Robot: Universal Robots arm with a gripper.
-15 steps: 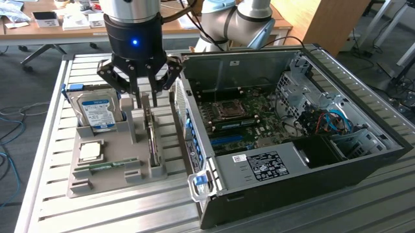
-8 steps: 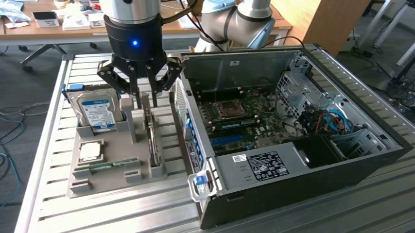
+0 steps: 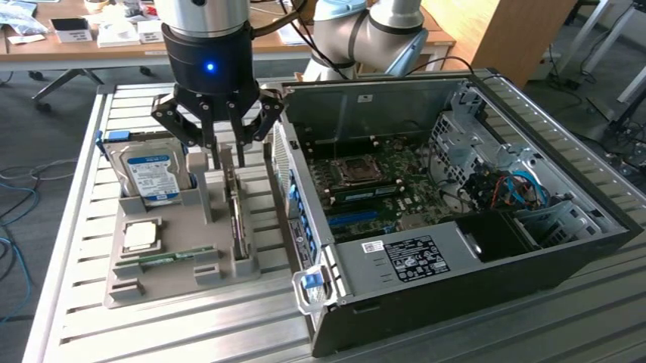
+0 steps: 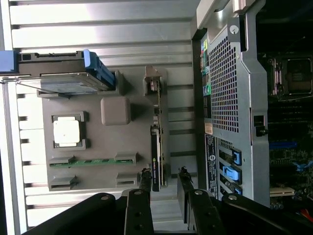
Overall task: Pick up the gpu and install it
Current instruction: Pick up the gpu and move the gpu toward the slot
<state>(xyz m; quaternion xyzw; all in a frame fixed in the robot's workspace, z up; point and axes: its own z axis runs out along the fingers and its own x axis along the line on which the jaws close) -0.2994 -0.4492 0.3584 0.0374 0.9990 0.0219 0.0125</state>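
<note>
Exterior view: gripper low over the grey tray, graphics card standing in its slot.
From the exterior view's left: hard drive with a blue label, upright at the tray's far end. Square processor chip flat in a pocket, and a narrow memory stick lying nearer the camera. Next the graphics card, on edge along the tray side closest to the computer case, directly under the gripper. In the wrist view the fingers are spread, one on each side of the card's top edge, with a gap on one side, so no pinch. The case lies open just beside the tray, motherboard exposed. Everything sits on a slatted metal table.
</note>
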